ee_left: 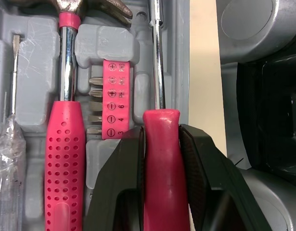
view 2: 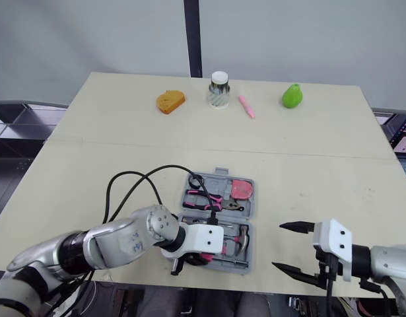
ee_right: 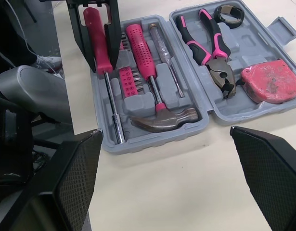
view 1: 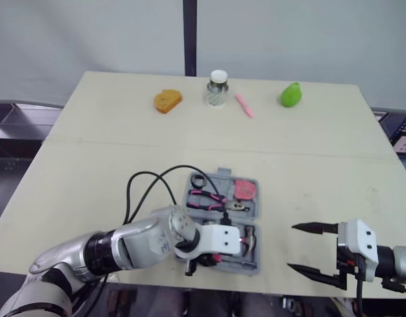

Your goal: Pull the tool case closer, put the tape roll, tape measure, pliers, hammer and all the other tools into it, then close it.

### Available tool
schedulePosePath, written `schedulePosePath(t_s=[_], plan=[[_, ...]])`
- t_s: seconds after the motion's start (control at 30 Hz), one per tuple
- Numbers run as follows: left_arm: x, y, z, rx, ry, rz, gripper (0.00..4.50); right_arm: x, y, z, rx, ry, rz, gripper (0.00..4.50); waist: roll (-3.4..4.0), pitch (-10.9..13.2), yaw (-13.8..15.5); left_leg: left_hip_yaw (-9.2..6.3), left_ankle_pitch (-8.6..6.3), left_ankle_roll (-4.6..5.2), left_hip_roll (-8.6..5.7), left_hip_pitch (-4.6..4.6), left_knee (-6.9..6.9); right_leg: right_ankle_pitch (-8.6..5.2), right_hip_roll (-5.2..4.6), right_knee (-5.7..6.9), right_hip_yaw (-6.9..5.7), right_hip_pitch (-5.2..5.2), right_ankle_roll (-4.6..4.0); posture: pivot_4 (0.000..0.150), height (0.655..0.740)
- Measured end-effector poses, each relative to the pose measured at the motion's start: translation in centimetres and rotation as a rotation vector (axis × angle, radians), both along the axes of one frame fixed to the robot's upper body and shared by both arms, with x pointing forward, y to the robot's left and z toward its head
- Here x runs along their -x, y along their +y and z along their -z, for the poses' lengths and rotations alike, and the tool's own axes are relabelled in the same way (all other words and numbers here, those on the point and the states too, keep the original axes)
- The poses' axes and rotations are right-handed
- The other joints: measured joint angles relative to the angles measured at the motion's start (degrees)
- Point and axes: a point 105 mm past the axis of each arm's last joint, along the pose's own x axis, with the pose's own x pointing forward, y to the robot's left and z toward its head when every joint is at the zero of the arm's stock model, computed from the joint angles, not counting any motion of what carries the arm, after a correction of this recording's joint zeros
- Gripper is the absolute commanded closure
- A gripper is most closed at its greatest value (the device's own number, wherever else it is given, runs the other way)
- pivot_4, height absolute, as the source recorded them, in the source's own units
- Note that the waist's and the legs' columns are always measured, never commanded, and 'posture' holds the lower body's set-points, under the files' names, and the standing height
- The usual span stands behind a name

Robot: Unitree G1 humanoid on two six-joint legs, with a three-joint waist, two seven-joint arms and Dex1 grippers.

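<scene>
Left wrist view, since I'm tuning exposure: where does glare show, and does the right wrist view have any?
Left wrist view: bright streaks along the chrome shafts of the hammer and screwdriver. Right wrist view: mild sheen on the hammer head.

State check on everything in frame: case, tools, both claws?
Tool case: open
Left claw: shut on screwdriver
Screwdriver: gripped, lying in case
Right claw: open, empty
Hammer: seated in case
Pliers: in case
Tape measure: in case
Tape roll: in case
Jar: capped
</scene>
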Motion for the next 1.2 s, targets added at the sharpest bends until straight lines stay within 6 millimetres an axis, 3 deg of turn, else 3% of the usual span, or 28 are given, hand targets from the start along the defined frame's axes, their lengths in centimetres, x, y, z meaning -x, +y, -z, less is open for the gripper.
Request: schedulePosePath(t_s=[0.63, 0.7, 0.73, 0.8, 1.03, 1.2], plan=[[0.0, 0.1, 0.4, 0.042, 0.003, -0.031, 3.9, -0.3, 0.0, -0.3, 0.0, -0.013, -0.001, 0.0, 0.0, 0.0, -0.02, -0.09, 0.0, 0.0, -0.03, -0.05, 0.04, 0.0, 0.0, 0.0, 0.0, 0.0, 0.0, 0.15, 0.695], [-0.1, 0.1, 0.4, 0.044, 0.013, -0.037, 2.84, -0.4, 0.0, -0.3, 0.0, -0.017, -0.002, 0.0, 0.0, 0.0, -0.03, -0.08, 0.0, 0.0, -0.03, -0.05, 0.04, 0.0, 0.0, 0.0, 0.0, 0.0, 0.0, 0.15, 0.695], [-0.2, 0.1, 0.3, 0.049, 0.015, -0.043, 2.6, -0.5, 0.0, -0.4, 0.0, -0.02, -0.002, 0.0, 0.0, 0.0, -0.03, -0.09, 0.0, 0.0, -0.02, -0.05, 0.04, 0.0, 0.0, 0.0, -0.01, 0.0, 0.0, 0.15, 0.695], [-0.4, 0.1, 0.0, 0.065, 0.015, -0.053, 1.68, -0.6, -0.1, -0.4, 0.0, -0.022, -0.001, 0.0, 0.0, 0.0, -0.05, -0.09, 0.0, 0.0, -0.02, -0.05, 0.04, 0.0, 0.0, 0.0, 0.0, 0.0, 0.0, 0.15, 0.695], [-0.9, 0.0, -2.2, 0.214, 0.039, -0.123, 1.68, -0.9, -0.1, -0.6, -0.001, -0.035, 0.0, 0.0, 0.02, -0.01, -0.18, -0.1, 0.0, 0.0, -0.01, -0.05, 0.04, 0.0, 0.01, 0.01, 0.0, 0.0, 0.0, 0.15, 0.695], [-2.0, -1.5, -5.3, 0.529, -0.008, -0.154, 1.68, -1.1, -0.1, -0.8, -0.002, -0.045, -0.002, 0.0, 0.03, -0.02, -0.1, -0.15, 0.0, 0.0, -0.02, -0.07, 0.09, 0.0, 0.01, -0.02, 0.0, 0.02, 0.0, 0.15, 0.695]])
